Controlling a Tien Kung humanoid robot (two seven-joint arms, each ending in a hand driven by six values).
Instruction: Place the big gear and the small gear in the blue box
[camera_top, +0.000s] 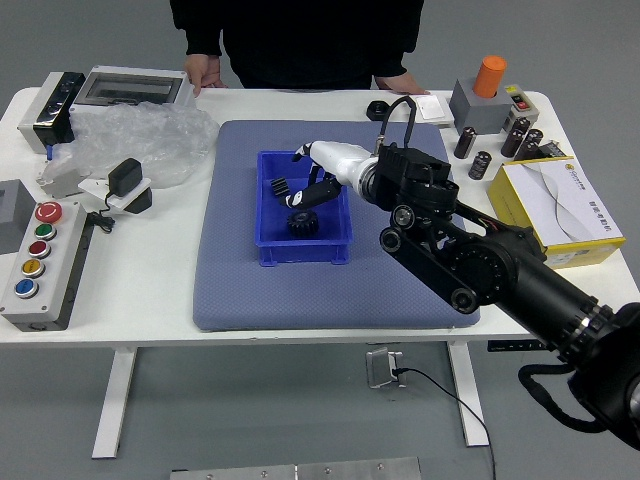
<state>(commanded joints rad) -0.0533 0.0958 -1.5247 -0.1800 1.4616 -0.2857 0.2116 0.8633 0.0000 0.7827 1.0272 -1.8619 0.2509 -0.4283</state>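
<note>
The big gear (303, 223) lies within the blue box (300, 253), nearer its front wall; the small gear (281, 187) lies behind it, inside the same box. The robot's right hand (343, 163) is extended over the box, fingers parted and grasping nothing. Both gears appear placed; good practice is to lift straight up, clearing the rim, before withdrawing. A person's hands (203, 72) rest at the table's far edge (240, 96).

Robotics lab or workshop, by the look. Black robot arm (455, 235) over white table (150, 265), coming in across the near right corner. Box of coloured push-buttons (66, 270) at the left edge. Loose cable (460, 401) above grey floor (250, 410), below the near edge.
</note>
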